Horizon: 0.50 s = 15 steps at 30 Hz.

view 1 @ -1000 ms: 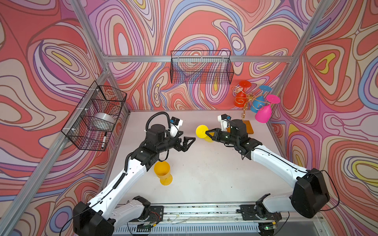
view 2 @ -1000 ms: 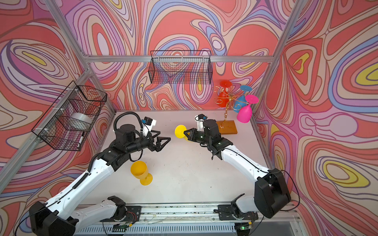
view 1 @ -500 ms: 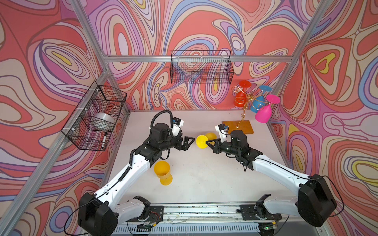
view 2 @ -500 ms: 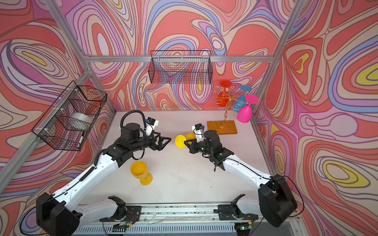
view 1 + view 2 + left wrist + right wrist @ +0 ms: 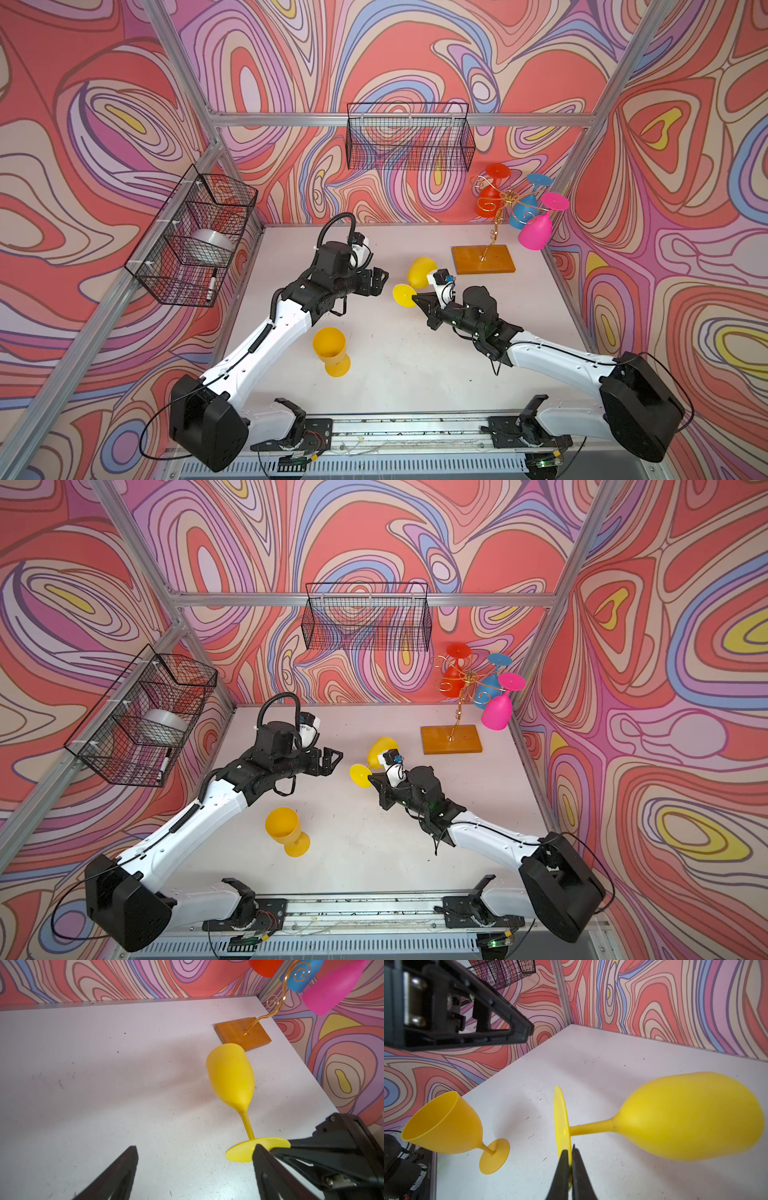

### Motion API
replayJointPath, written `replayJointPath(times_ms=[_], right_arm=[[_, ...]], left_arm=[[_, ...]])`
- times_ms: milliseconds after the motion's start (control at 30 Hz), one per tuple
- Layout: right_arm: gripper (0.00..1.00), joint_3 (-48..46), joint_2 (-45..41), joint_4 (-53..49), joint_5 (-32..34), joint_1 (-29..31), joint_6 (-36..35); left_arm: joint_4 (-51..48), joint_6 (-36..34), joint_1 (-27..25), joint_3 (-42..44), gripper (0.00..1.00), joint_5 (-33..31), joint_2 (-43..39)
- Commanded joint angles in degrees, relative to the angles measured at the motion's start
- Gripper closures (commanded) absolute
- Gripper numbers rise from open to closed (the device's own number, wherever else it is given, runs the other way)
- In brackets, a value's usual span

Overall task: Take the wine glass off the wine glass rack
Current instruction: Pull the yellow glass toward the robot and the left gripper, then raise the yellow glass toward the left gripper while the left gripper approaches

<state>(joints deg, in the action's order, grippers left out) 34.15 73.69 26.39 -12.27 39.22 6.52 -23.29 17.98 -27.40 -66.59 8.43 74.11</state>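
The yellow wine glass (image 5: 422, 272) (image 5: 381, 752) lies almost level above the table's middle. My right gripper (image 5: 415, 297) (image 5: 372, 777) (image 5: 570, 1151) is shut on the rim of its round foot (image 5: 561, 1120); its bowl (image 5: 691, 1118) points toward the wine glass rack (image 5: 496, 208) (image 5: 457, 712). The rack's amber base (image 5: 484, 259) (image 5: 243, 1034) stands at the back right, with red, blue and pink glasses hanging from it. My left gripper (image 5: 380, 282) (image 5: 334, 760) (image 5: 195, 1148) is open, facing the foot (image 5: 245, 1150) from the left, one finger just beside it.
A second yellow glass (image 5: 330, 351) (image 5: 286, 831) (image 5: 446, 1124) stands upright on the table in front of the left arm. A black wire basket (image 5: 409, 141) hangs on the back wall. Another basket (image 5: 195, 237) on the left wall holds a tape roll and a marker.
My right gripper has carried the yellow glass away from the rack, toward the front and lower over the table. The left gripper has stayed close beside the glass's foot.
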Motion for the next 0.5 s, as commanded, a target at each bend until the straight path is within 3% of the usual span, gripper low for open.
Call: replayJointPath(times_ms=[0,200,467], right_arm=[[1.00,-1.2,0.4,7.0,6.7,2.3,-7.9],[1.00,-2.9,1.0,13.4,13.0,5.1,-14.2],[1.00,-2.8,2.5,16.3,18.6,7.0,-21.3]], left_arm=[[-10.5,7.1,-0.1,-5.2,0.15,-7.8,0.8],[-21.6,21.6,-0.2,-11.7,0.18,-9.6,1.8],[-25.3,34.6,-0.1,-13.9,0.27,-5.1,2.1]])
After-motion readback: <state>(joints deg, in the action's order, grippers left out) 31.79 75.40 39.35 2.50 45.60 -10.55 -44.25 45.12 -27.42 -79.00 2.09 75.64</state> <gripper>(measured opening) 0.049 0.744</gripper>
